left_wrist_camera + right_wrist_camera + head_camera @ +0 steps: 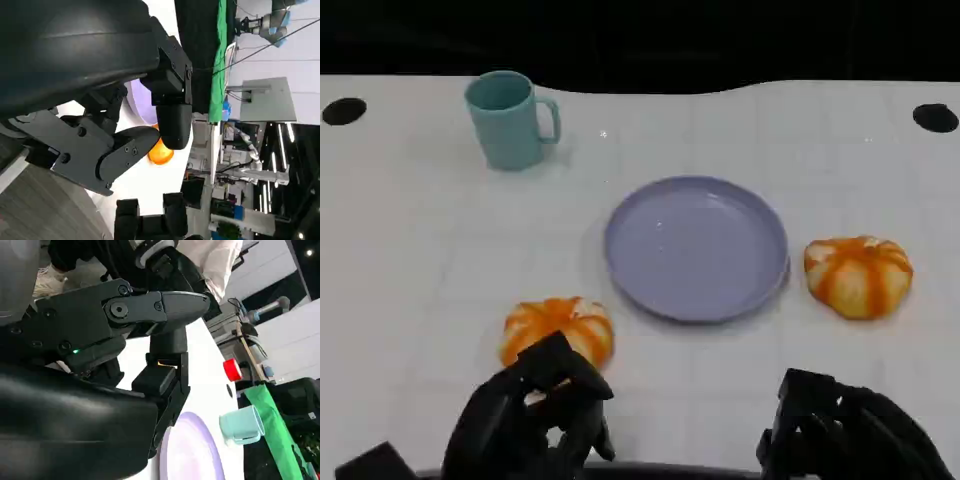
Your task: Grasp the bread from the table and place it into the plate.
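Near edge of the white table (410,260): left hand (535,415) low at the front, fingers loosely curled and nearly together, holding nothing, fingertips just short of the nearer bread (558,330). Right hand (840,430) at the front right, also holding nothing; fingers together in the right wrist view. Nearer bread is a round, ribbed, orange-and-white loaf on the table, front-left of the plate (697,247). Second bread (859,275), same shape, lies just right of the plate, near its rim. Plate is lavender, round, shallow, smooth, nothing in it. Bare table between hands and plate. Far left: teal mug (507,119), upright, handle to the right, contents not visible. Black holes at the far corners.
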You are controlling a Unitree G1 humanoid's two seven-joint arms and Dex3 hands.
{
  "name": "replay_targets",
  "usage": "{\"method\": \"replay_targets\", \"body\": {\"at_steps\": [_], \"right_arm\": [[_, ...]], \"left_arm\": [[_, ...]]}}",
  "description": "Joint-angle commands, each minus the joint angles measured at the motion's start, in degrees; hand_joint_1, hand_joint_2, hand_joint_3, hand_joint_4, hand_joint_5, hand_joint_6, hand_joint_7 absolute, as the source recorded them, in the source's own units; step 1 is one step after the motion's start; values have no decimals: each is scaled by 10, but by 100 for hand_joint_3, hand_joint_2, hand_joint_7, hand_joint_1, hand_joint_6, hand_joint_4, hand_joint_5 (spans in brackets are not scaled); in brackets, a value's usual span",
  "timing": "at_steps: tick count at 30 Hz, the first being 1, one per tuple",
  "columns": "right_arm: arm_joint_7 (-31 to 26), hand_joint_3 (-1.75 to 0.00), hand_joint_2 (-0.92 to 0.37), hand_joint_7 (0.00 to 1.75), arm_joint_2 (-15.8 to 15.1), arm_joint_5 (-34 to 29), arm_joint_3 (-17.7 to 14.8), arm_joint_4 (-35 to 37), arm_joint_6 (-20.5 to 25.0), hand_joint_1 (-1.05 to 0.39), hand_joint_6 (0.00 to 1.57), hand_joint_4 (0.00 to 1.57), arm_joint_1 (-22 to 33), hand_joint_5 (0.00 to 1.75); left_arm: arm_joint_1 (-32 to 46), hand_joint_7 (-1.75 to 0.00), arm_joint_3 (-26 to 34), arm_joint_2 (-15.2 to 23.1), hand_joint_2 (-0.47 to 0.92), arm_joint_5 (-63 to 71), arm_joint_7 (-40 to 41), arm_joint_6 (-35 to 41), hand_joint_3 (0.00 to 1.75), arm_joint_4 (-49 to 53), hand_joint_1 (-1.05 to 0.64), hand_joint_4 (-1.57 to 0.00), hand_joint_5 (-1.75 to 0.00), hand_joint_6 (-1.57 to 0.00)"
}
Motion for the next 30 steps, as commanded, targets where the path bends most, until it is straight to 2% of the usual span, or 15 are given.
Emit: {"method": "replay_targets", "body": {"at_steps": [1,30], "right_arm": [[-2,-28,-92,134,-6,7,-8,-8,2,-67,77,85,5,158],[-3,-27,-92,135,-3,4,-6,-1,1,-68,76,85,0,157]], "left_arm": [[2,-155,3,5,60,4,-2,0,106,-5,-23,-78,-175,-66],[1,-152,7,3,60,-4,-4,3,106,-4,-22,-77,-175,-67]]}}
